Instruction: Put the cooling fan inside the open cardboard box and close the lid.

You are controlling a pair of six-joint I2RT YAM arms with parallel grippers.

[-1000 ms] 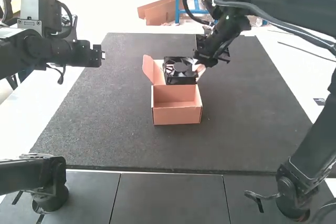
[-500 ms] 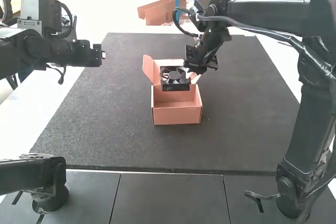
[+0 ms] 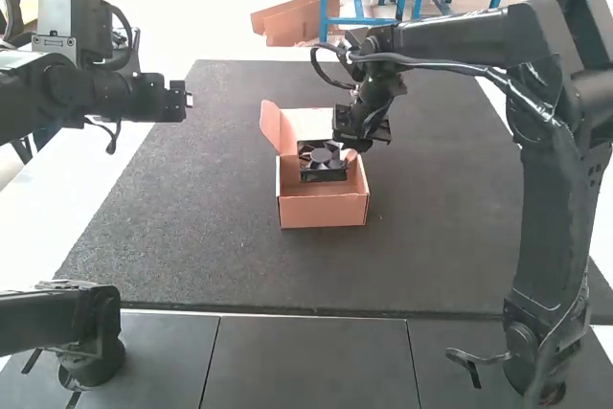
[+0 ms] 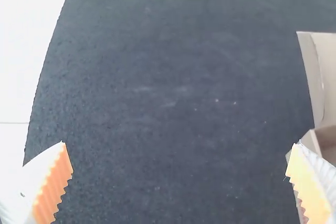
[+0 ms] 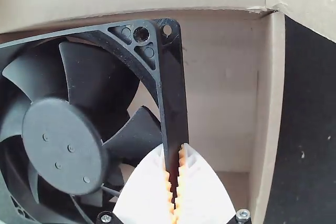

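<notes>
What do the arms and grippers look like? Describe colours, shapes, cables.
Left arm and right arm are black, with rounded tubular links. Black cables loop at the right wrist. Left gripper and right gripper have white ribbed fingers with orange pads.

Dark textured mat (image 3: 192, 217) on the table, open cardboard box (image 3: 322, 200) standing mid-mat

The fan (image 3: 322, 161) is black. The box (image 3: 323, 203) is light brown. The mat (image 3: 192, 217) is dark grey and speckled. The fingers (image 4: 47, 182) are white with orange zigzag pads.
</notes>
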